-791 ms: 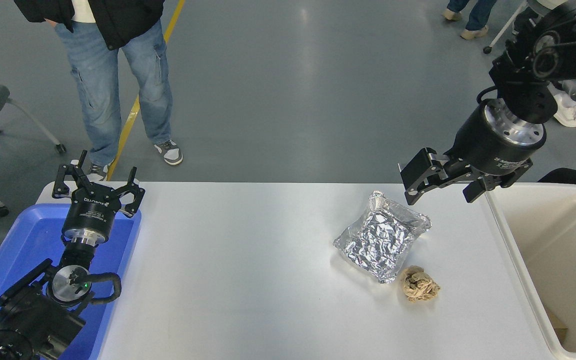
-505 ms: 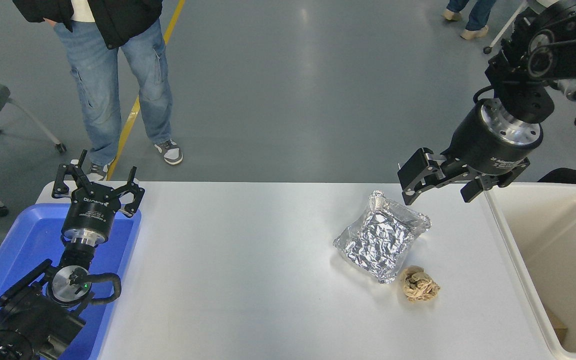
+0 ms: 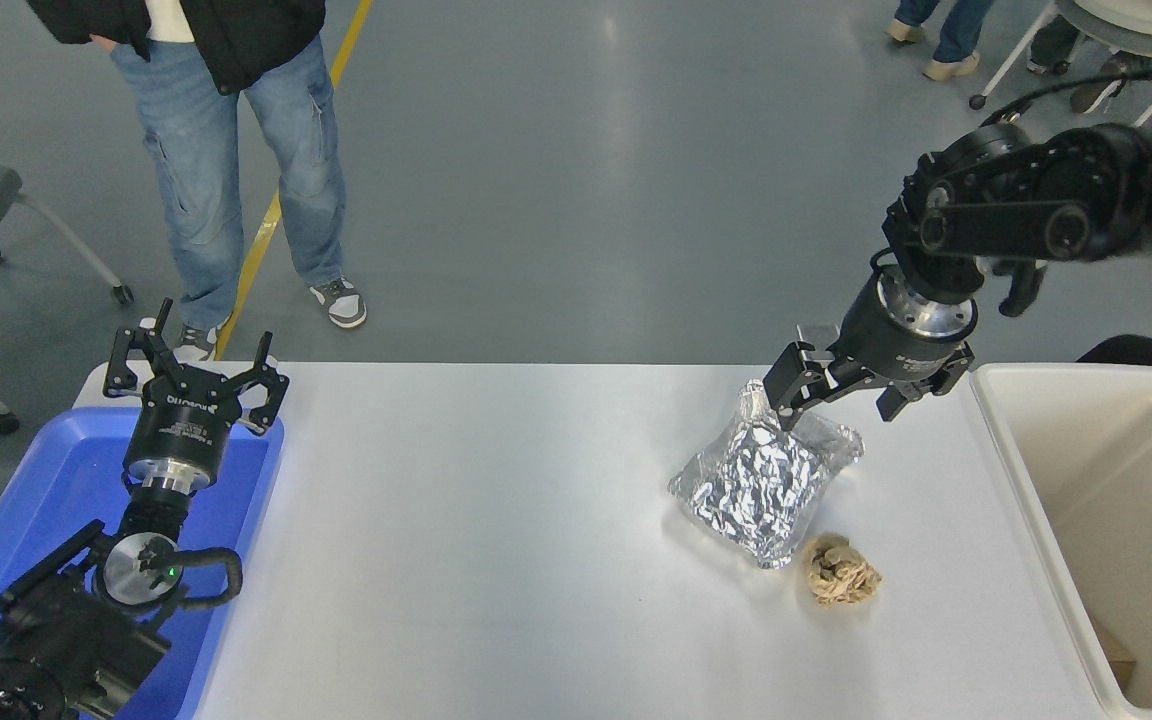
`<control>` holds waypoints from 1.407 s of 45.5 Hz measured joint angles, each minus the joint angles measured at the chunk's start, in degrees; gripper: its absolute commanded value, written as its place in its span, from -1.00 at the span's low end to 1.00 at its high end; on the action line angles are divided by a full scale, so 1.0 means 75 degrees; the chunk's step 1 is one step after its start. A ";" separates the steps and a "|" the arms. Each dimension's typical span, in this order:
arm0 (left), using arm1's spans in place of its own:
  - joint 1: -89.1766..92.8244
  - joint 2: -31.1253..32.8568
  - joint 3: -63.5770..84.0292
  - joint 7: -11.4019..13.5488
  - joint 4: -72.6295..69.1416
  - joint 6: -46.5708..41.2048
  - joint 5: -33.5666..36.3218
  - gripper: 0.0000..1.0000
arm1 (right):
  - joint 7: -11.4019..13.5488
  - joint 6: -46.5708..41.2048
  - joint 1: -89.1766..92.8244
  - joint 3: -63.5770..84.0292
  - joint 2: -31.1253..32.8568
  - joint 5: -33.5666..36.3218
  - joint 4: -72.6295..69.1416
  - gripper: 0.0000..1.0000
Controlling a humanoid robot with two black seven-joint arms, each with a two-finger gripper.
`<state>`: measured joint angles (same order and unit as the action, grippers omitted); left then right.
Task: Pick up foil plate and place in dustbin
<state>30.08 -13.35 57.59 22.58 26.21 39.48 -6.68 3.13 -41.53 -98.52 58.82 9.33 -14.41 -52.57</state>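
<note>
The foil plate (image 3: 761, 480) is a wrinkled silver tray lying on the white table (image 3: 486, 520), right of centre. My right gripper (image 3: 836, 408) is open and hangs low over the plate's far edge, one finger (image 3: 786, 395) over its back left corner and the other off its right side. The dustbin (image 3: 1116, 520), a large cream-beige bin, stands at the table's right end, just right of the gripper. My left gripper (image 3: 194, 368) is open and parked at the lower left over the blue tray.
A small tan paper wad (image 3: 839, 571) lies just in front of the foil plate's near right corner. A blue plastic tray (image 3: 56, 500) sits at the table's left end. A person in jeans (image 3: 236, 160) stands at the far side, left.
My right gripper has come down and moved left, from above the table's far right toward the foil plate's far edge. The plate, wad and left arm have not moved.
</note>
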 measured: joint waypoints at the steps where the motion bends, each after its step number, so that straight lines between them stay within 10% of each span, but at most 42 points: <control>1: 0.0000 -0.0001 0.0000 0.0000 -0.0003 0.0000 -0.0002 1.00 | -0.0001 0.0014 0.0185 -0.0023 -0.0027 -0.0015 0.0185 1.00; 24: -0.0002 -0.0001 0.0003 0.0001 -0.0002 -0.0003 0.0001 1.00 | 0.0121 0.1244 0.3433 -0.0700 -0.0428 -0.0249 0.2920 0.92; 37: -0.0003 -0.0001 0.0003 0.0001 -0.0002 -0.0003 0.0001 1.00 | 0.0253 0.1765 0.4434 -0.1322 -0.0856 -0.0248 0.3659 -1.00; 64: -0.0003 -0.0001 0.0002 0.0001 -0.0002 -0.0003 -0.0004 1.00 | 0.0295 0.2063 0.4694 -0.1725 -0.1122 -0.0234 0.4109 -1.00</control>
<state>30.06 -13.36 57.61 22.59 26.19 39.46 -6.72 5.34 -26.05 -63.31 45.88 0.92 -16.16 -21.75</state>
